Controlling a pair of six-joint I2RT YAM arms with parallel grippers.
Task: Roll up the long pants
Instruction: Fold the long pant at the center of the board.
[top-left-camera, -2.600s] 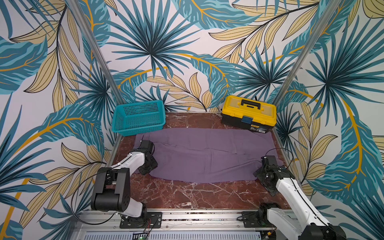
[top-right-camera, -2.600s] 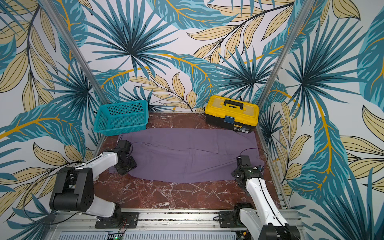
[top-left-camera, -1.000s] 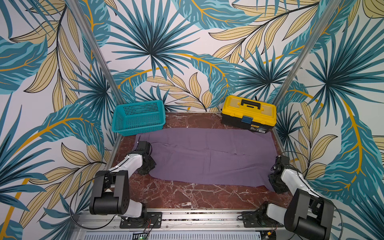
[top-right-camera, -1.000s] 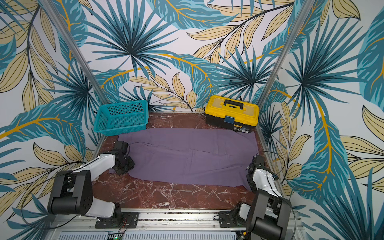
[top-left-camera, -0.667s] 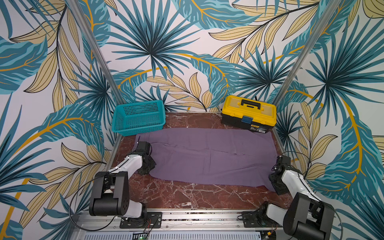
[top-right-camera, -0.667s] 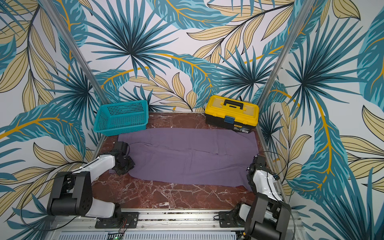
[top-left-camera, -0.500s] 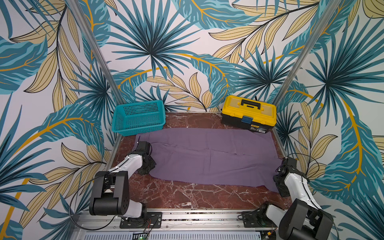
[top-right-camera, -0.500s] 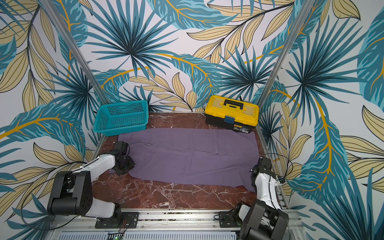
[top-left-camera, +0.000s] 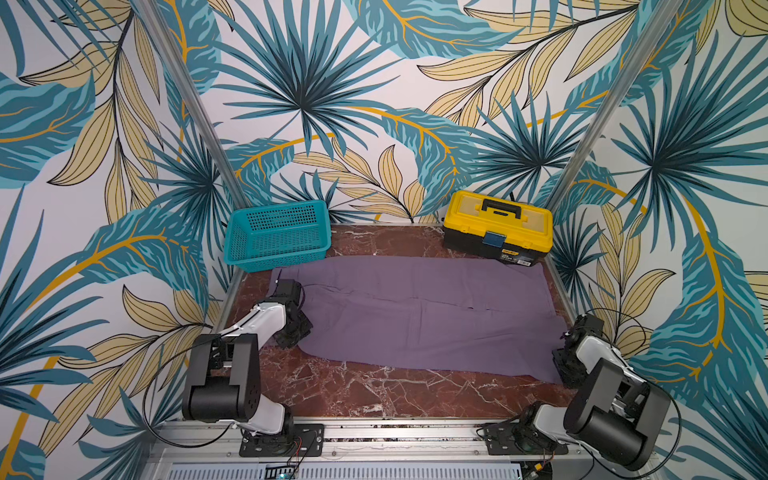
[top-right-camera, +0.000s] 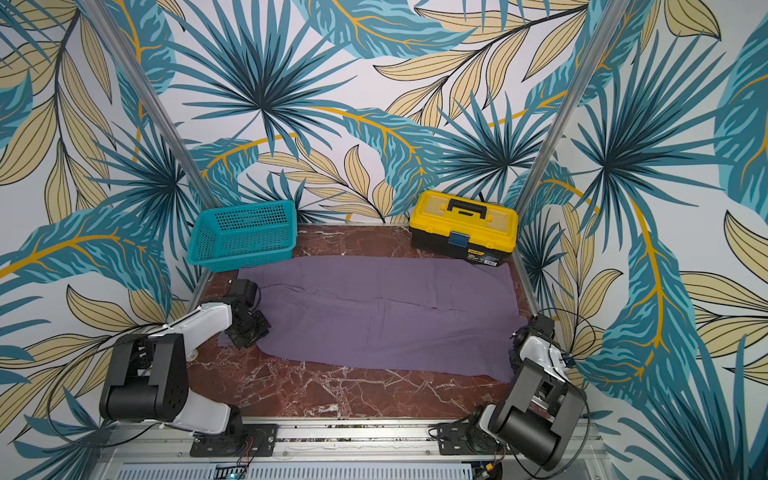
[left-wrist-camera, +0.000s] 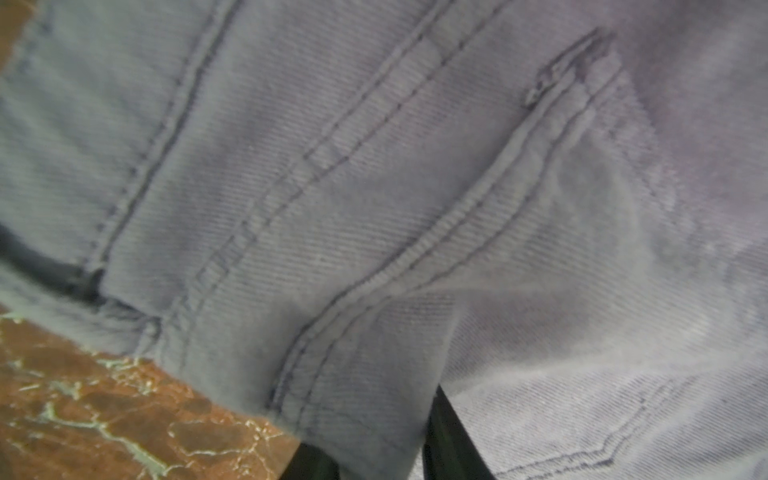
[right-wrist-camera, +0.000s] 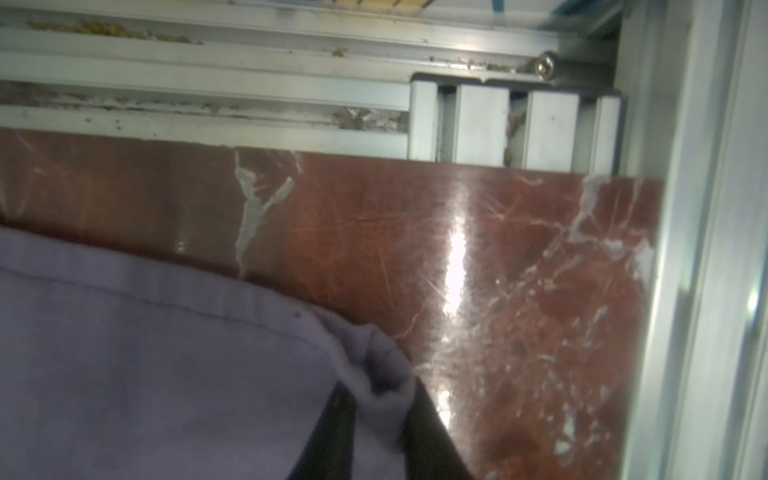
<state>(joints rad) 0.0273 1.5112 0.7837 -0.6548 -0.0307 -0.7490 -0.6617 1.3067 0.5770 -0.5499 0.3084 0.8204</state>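
The long pants (top-left-camera: 415, 316) (top-right-camera: 382, 316) lie spread flat and lengthwise across the marble table in both top views, dusty purple. My left gripper (top-left-camera: 297, 332) (top-right-camera: 249, 332) sits low at their near left corner. In the left wrist view the seamed cloth (left-wrist-camera: 374, 208) runs down between the dark fingers (left-wrist-camera: 444, 440), so my left gripper (left-wrist-camera: 380, 457) is shut on it. My right gripper (top-left-camera: 561, 365) (top-right-camera: 515, 357) is at the near right corner. In the right wrist view a bunched hem corner (right-wrist-camera: 145, 353) is pinched between its fingers (right-wrist-camera: 428, 436), the right gripper (right-wrist-camera: 374, 419) shut on it.
A teal basket (top-left-camera: 276, 235) stands at the back left, touching the pants' far edge. A yellow toolbox (top-left-camera: 496, 226) stands at the back right. Aluminium frame rails (right-wrist-camera: 706, 249) run close beside my right gripper. Bare marble (top-left-camera: 374, 390) shows along the front.
My right arm has swung out to the table's right edge, and the pants' near right corner now reaches out to it. The left gripper has stayed in place.
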